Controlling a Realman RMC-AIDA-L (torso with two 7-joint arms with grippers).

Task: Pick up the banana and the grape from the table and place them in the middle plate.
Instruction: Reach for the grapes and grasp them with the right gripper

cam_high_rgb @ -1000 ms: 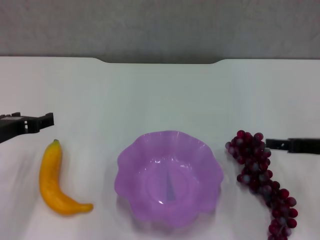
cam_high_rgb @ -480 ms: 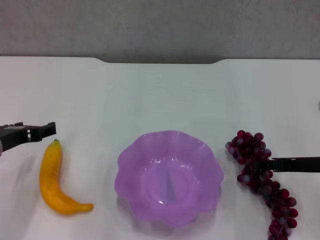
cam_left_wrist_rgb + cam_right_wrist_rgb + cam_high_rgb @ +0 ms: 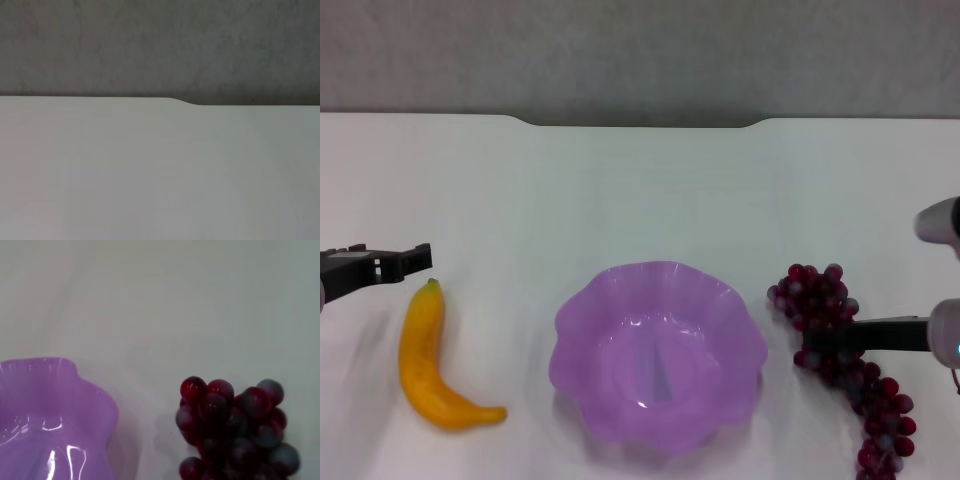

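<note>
Crossing grape [image 3: 840, 345], right end effector [image 3: 840, 337]

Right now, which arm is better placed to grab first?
Probably the right: the right gripper is already over the grape, while the left gripper sits just beyond the banana tip.

One banana [image 3: 428, 367], one bunch of grapes [image 3: 843, 365] and one purple scalloped plate [image 3: 658, 352] share a white tabletop [image 3: 640, 190]; two claws flank them.
</note>
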